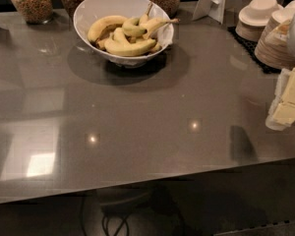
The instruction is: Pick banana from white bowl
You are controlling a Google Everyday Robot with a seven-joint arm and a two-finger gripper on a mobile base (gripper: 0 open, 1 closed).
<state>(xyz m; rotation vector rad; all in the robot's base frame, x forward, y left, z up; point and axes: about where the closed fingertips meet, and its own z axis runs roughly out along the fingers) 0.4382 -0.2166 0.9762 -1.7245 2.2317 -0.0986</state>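
My gripper (287, 104) hangs at the right edge of the counter (137, 132). Bananas (129, 47) lie in the bowl (86, 11) at the back left, jars (30, 3) behind it, stacked plates (274, 50) back right.

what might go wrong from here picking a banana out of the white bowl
The bananas lie piled and overlapping in the white bowl, so lifting one may drag others. The gripper sits at the right edge beside the stacked paper plates; swinging toward the bowl could clip them. Behind the bowl stand glass jars; overreaching might hit them.
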